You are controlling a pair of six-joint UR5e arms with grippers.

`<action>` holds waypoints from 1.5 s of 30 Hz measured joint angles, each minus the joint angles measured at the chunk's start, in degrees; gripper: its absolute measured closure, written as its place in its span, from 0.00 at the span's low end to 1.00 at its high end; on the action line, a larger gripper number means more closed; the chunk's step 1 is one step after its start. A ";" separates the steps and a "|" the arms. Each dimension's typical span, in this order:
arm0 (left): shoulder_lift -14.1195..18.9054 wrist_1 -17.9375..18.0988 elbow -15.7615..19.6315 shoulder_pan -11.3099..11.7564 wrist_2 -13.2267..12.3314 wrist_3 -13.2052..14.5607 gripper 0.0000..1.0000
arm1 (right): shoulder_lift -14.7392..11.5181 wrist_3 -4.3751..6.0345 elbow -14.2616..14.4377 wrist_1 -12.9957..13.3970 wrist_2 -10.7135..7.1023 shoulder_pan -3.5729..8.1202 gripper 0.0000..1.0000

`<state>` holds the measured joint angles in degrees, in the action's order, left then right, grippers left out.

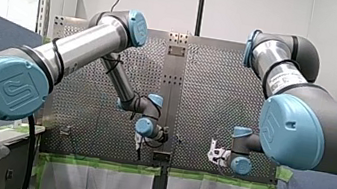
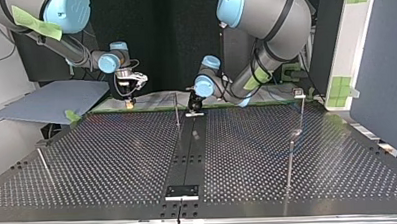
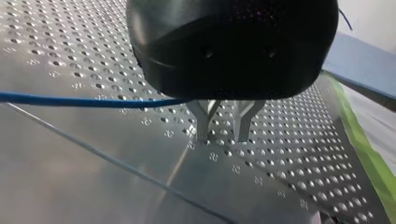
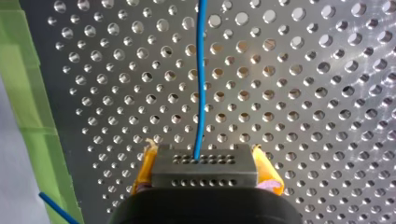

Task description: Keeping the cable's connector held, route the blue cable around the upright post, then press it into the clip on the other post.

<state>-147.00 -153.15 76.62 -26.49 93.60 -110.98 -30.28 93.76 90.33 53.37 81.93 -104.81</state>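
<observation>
The connector [image 4: 204, 161] sits pinched in the right gripper [image 4: 204, 171]; the left gripper [image 3: 222, 136] stands parted.
Its yellow pads [image 4: 145, 165] clamp the metal block from both sides, and the blue cable [image 4: 201, 70] leaves it straight ahead over the perforated board [image 4: 303, 93]. The left gripper's metal fingers [image 3: 202, 122] stand slightly apart with nothing between their tips; the cable crosses sideways to their base.

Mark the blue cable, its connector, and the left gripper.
blue cable [image 4: 201, 84], right wrist view: mid-run, ahead of the connector.
connector [image 4: 204, 170], right wrist view: middle of its perforated metal face.
left gripper [image 3: 221, 136], left wrist view: midway between its metal fingertips.
</observation>
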 joint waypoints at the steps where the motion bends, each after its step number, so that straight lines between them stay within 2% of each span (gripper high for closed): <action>1: 0.00 -0.18 0.00 -0.02 0.18 0.50 0.70 | 0.00 -0.08 -0.04 -0.15 0.01 0.00 1.00; 2: 0.00 -0.37 0.00 -0.04 0.32 1.15 0.66 | 0.00 -0.15 -0.06 -0.26 0.01 0.00 1.00; 3: 0.00 -0.48 0.00 -0.05 0.40 1.63 0.57 | 0.00 -0.21 -0.09 -0.37 0.01 0.00 1.00; 4: 0.01 -0.54 0.00 -0.05 0.46 2.10 0.57 | 0.00 -0.24 -0.11 -0.42 0.01 0.00 1.00; 5: 0.01 -0.60 0.00 -0.06 0.47 2.69 0.48 | 0.00 -0.27 -0.14 -0.46 0.00 0.00 1.00; 6: 0.01 -0.61 0.00 -0.07 0.45 3.14 0.29 | 0.00 -0.29 -0.17 -0.49 0.00 0.00 1.00; 7: 0.01 -0.63 0.00 -0.09 0.42 3.53 0.29 | 0.00 -0.30 -0.19 -0.50 0.00 0.00 1.00; 9: 0.04 -0.72 0.00 -0.13 0.42 4.23 0.01 | 0.00 -0.31 -0.24 -0.53 -0.01 0.00 1.00; 16: 0.04 -2.32 0.00 -0.38 2.21 6.87 0.01 | 0.03 -0.32 -0.27 -0.54 0.00 0.00 1.00; 26: 1.09 -7.42 0.01 -0.96 3.46 11.58 0.01 | 0.01 -0.32 -0.27 -0.74 -0.01 0.00 1.00; 35: 1.94 -11.63 0.03 -2.35 4.81 12.07 0.01 | 0.01 -0.33 -0.27 -1.04 -0.17 0.05 1.00; 45: 3.68 -11.62 0.02 -3.68 6.56 12.03 0.01 | 0.01 -0.35 -0.26 -1.06 -0.40 0.34 1.00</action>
<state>-143.32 -164.78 76.64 -30.17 100.15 -98.94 -30.27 93.41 90.07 52.30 81.53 -104.47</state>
